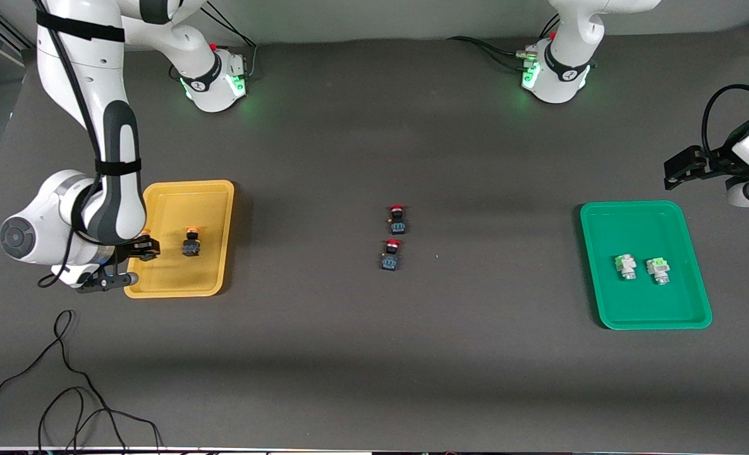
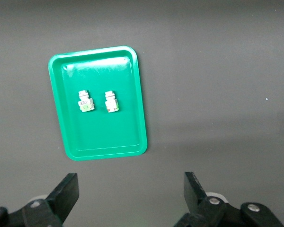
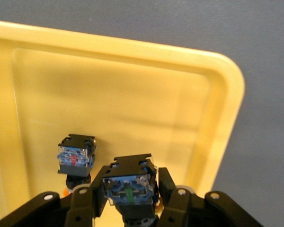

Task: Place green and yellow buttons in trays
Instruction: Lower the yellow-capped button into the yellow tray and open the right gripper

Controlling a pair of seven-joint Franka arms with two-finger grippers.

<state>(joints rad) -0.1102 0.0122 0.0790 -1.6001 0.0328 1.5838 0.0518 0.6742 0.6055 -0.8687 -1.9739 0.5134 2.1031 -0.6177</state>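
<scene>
The yellow tray (image 1: 213,208) holds one black-bodied yellow button (image 1: 191,242), also seen in the right wrist view (image 3: 75,158). My right gripper (image 1: 141,248) is low over that tray's (image 3: 132,94) edge toward the right arm's end. It is shut on a second black-bodied yellow button (image 3: 130,185), whose cap is hidden. The green tray (image 1: 646,309) holds two whitish-grey green buttons (image 1: 626,266) (image 1: 658,270) side by side. They also show in the left wrist view (image 2: 85,101) (image 2: 111,101) in the tray (image 2: 99,135). My left gripper (image 1: 687,165) (image 2: 131,194) is open and empty, up over the table beside the green tray.
Two black switches with red caps (image 1: 397,218) (image 1: 391,254) stand at the table's middle, one nearer to the front camera than the other. Loose black cables (image 1: 64,392) lie on the table near the front edge at the right arm's end.
</scene>
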